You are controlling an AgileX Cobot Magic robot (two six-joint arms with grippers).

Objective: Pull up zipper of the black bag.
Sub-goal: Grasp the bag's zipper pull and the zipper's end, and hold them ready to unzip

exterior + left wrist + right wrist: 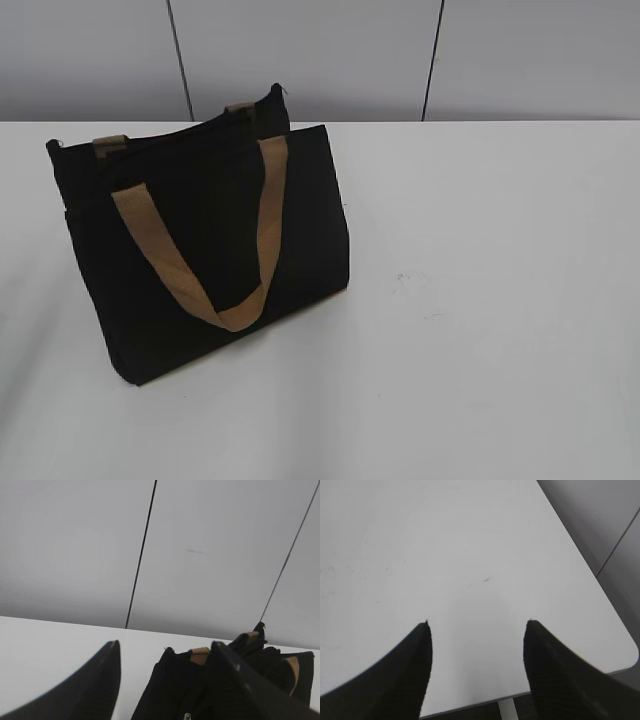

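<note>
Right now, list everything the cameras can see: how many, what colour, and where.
boxy black fabric bag: one, black, upright on the left part of the table
tan webbing strap handles: two, tan-brown, one hanging down the bag's front, one only peeking out at the top edge
small silver zipper pull: one, silver, at the bag's top, seen in the left wrist view
white table: one, white, under the bag
grey panelled wall: grey, behind the table
left tool: one, black, open, away from the bag
right tool: one, black, open, over bare table

Matt black cloth bag [200, 250], tan woven webbing handles [195, 285], smooth white table [480, 300]
</note>
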